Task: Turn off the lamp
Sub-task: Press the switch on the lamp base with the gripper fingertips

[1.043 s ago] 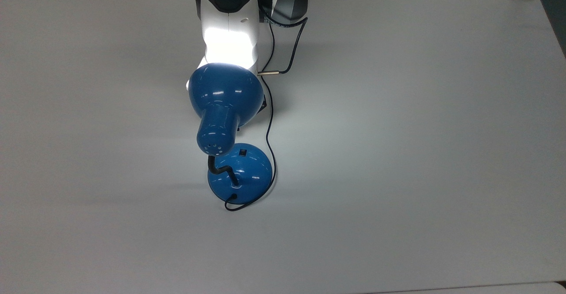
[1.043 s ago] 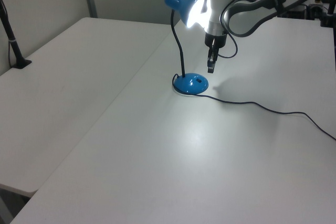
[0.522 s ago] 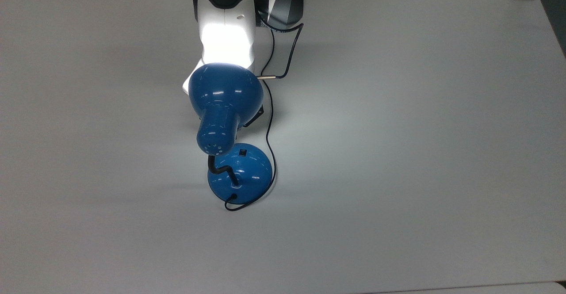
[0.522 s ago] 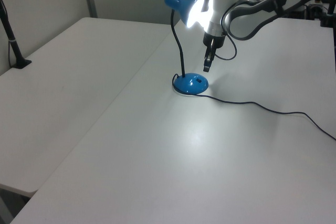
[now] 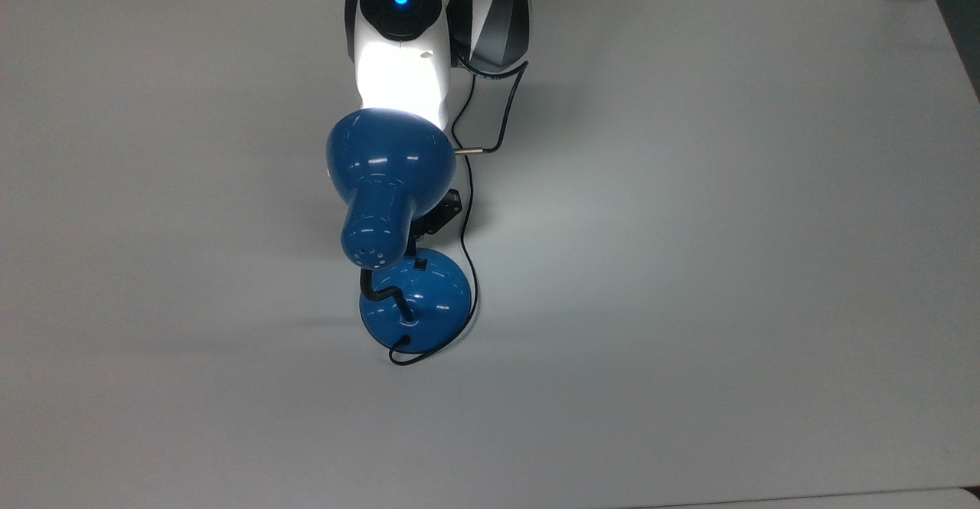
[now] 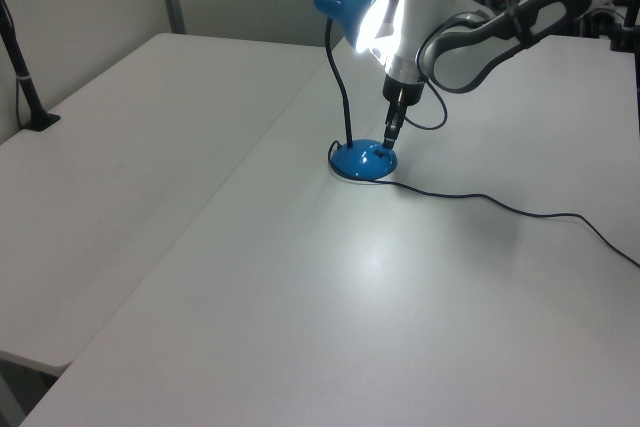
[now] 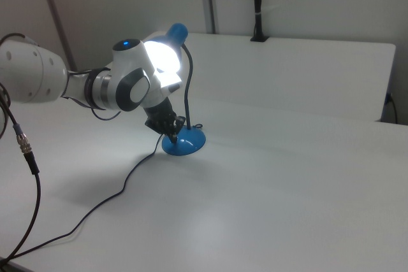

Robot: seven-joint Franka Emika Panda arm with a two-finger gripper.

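A: The lamp (image 6: 352, 77) stands mid-frame in the left view, on the white surface (image 6: 300, 327), its bulb lit and glaring onto the robot's wrist. The gripper (image 6: 391, 135) hangs tip-down just above the round blue base (image 6: 363, 159).

B: So this looks like the press on the switch (image 5: 420, 265). How to do it well?

A: Come straight down on that small black rocker, I'd say, with a light, short push. Off-centre, the tip could skid on the glossy dome or shove the base along. Watch the cord (image 6: 500, 209) too.

B: And the jaws?

A: They are closed; the tip reads as one dark point.

B: What does each camera add?

A: The top view shows the switch on the base's upper edge, though the shade (image 5: 389, 164) covers most of the gripper. The left view shows the tip's height over the base. The right view puts the gripper (image 7: 173, 135) at the base's left rim.
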